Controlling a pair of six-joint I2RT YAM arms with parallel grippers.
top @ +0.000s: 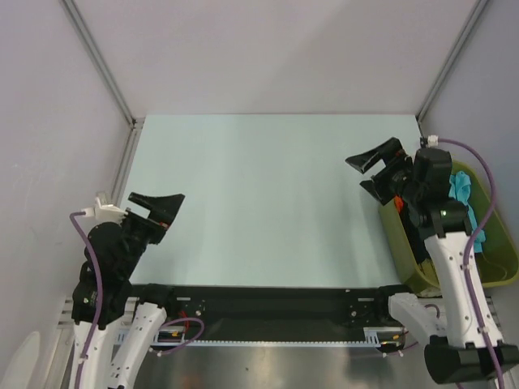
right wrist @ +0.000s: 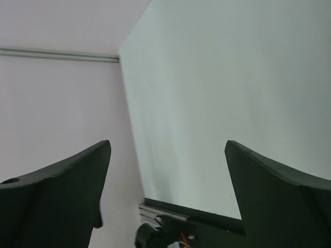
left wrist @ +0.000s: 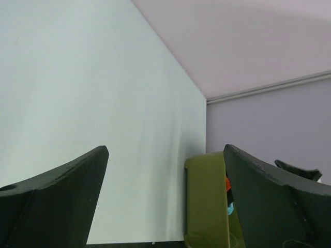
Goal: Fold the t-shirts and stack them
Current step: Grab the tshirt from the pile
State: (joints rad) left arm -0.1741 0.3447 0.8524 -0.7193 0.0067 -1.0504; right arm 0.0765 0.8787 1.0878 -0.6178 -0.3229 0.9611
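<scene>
Your left gripper (top: pixel 173 208) and right gripper (top: pixel 357 173) are both spread wide, holding nothing, over the bare table (top: pixel 259 186). Nothing is folded or stacked yet. The t-shirts (top: pixel 464 188) sit bunched in the olive tub (top: pixel 403 258) at the right edge. The right arm hides most of the pile: only turquoise, some black and a bit of orange show, so the count is unclear.

Table (top: pixel 259 203) surface runs open between left tool (top: pixel 166 212) and right tool (top: pixel 357 173), both with jaws spread, well apart. Olive tub (top: pixel 401 251) blocks the right edge, t-shirts (top: pixel 464 186) heaped inside; right arm (top: pixel 454 259) crosses above it. Walls (top: pixel 268 57) close off left, back and right; metal posts (top: pixel 105 69) stand at the back corners.
</scene>
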